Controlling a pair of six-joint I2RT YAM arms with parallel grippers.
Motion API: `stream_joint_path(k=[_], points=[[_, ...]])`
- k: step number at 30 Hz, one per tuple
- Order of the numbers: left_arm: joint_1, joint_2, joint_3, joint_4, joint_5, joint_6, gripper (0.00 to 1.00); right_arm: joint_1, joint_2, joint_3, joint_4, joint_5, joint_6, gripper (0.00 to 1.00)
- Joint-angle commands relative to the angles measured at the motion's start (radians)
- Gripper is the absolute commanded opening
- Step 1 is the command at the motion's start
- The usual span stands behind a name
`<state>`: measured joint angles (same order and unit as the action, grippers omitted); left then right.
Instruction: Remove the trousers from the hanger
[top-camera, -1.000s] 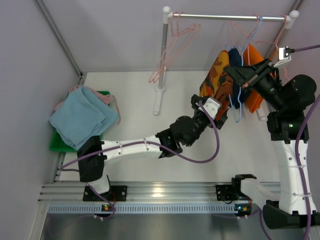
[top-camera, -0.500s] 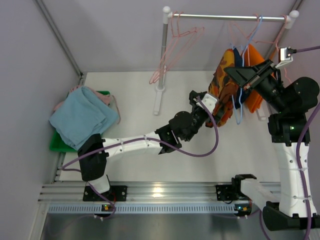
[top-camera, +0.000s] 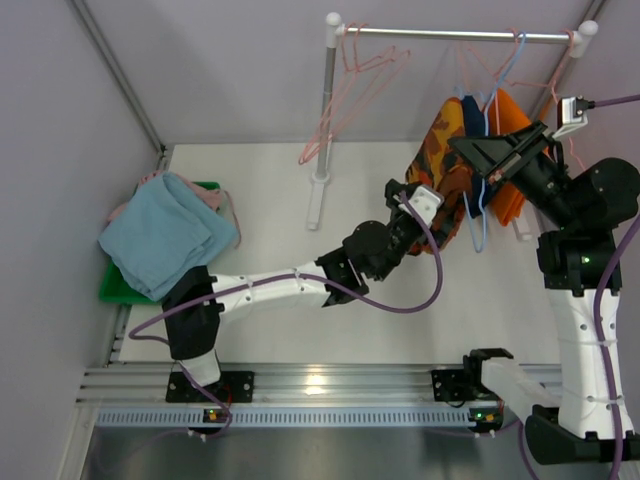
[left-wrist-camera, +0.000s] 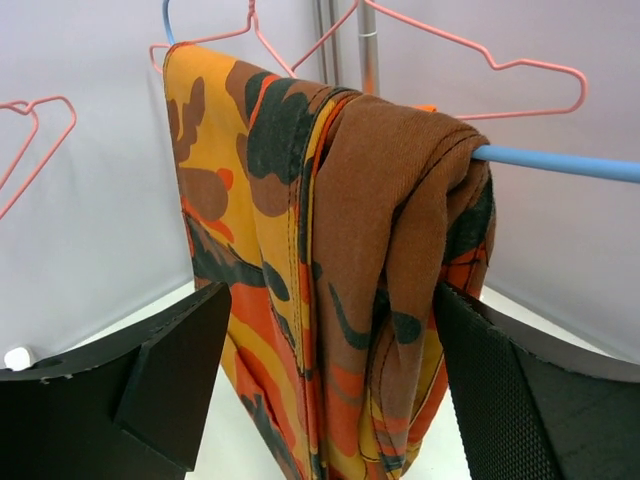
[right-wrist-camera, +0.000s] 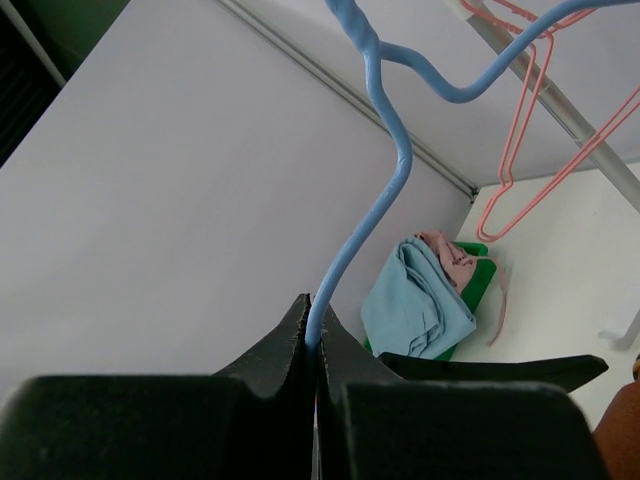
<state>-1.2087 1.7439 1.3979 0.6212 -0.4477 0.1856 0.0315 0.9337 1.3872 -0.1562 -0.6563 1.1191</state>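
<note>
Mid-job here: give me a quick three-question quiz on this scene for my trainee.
1. True or false: the right gripper is shut on the blue hanger.
2. At the patterned trousers, the left gripper is: A) shut on them, B) open, a finger on either side, C) well clear of them.
3. What colour are the trousers on top of the pile at the left?
Key: 1 true; 2 B; 3 light blue.
</note>
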Motion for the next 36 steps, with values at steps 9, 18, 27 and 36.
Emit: stream_joint_path(k=[9,18,27,36], points=[[0.066,0.048,0.065,0.092,0.038,0.060,0.69,0.015,-0.076,0.062,0.227,-0.026,-0.050,0.00],[0.104,0.117,0.122,0.202,0.181,0.181,0.72,0.015,-0.076,0.065,0.207,-0.055,-0.051,0.00],[0.106,0.134,0.147,0.216,0.172,0.222,0.33,0.016,-0.079,0.075,0.187,-0.062,-0.074,0.00],[0.104,-0.064,0.078,0.157,0.167,0.241,0.00,0.015,-0.096,0.036,0.014,0.072,-0.244,0.00]])
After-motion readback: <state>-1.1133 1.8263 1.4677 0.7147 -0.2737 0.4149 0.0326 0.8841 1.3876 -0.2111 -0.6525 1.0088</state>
